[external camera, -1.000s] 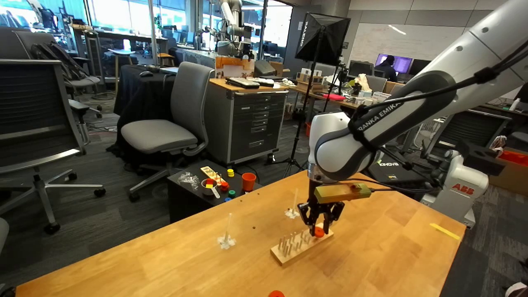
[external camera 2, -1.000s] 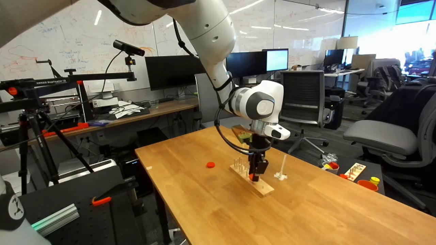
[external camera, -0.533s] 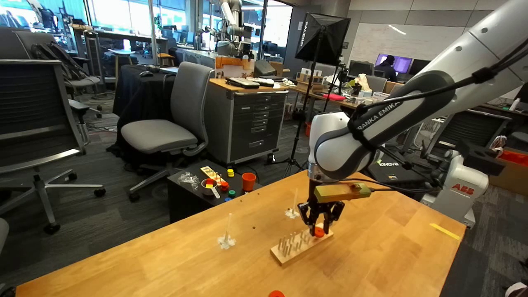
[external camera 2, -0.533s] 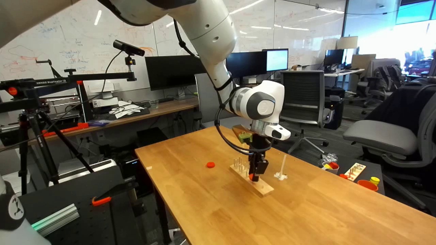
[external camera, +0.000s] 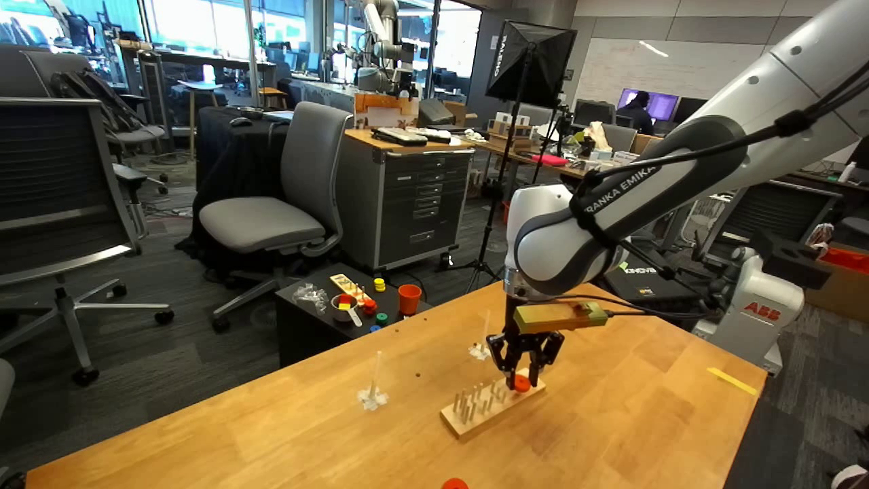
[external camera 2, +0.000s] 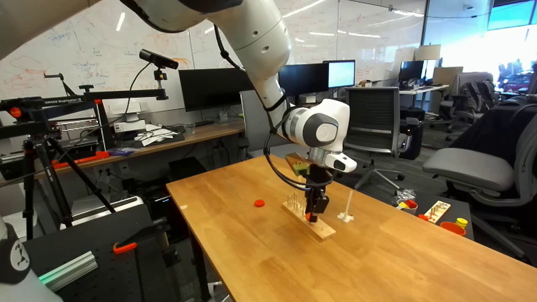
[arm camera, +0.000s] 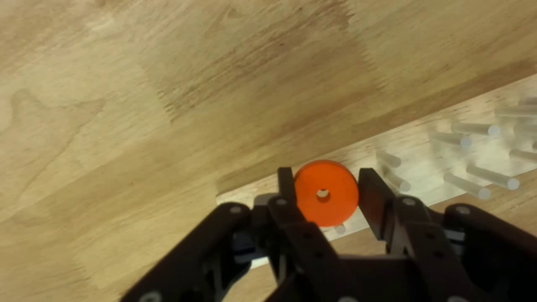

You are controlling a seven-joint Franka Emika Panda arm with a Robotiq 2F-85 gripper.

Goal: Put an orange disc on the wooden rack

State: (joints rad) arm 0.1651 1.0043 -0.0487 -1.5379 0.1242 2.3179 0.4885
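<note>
Black and low, a side table [external camera: 305,339] is standing beyond the long edge of the wooden table [external camera: 271,441] at the left of an exterior view, carrying a pegged board [external camera: 343,280] and an orange cup [external camera: 409,301]. Inward from that edge, a thin stick [external camera: 375,373] is rising upright from a crumpled pale base [external camera: 373,400]. Next along, a second disc [external camera 2: 259,203], also red-orange, is lying flat on the wooden table, well inside its edges and well apart from the wooden rack [external camera: 497,407]. That rack is resting low on the table, its pegs [arm camera: 467,186] crowding mostly toward one end, while a second stick [external camera: 485,333] is standing between it and the long edge. Over the sparser stretch toward the rack's opposite end, the gripper [external camera: 522,384] is pointing down and grasping the orange disc [arm camera: 337,193]: in the wrist view its fingers [arm camera: 286,180] are touching the disc on opposite sides, and a peg tip is peeking out just beside the rim. Whether the disc is touching the rack, I cannot tell. Farthest right, a yellow strip [external camera: 732,381] is lying near the table's corner.
</note>
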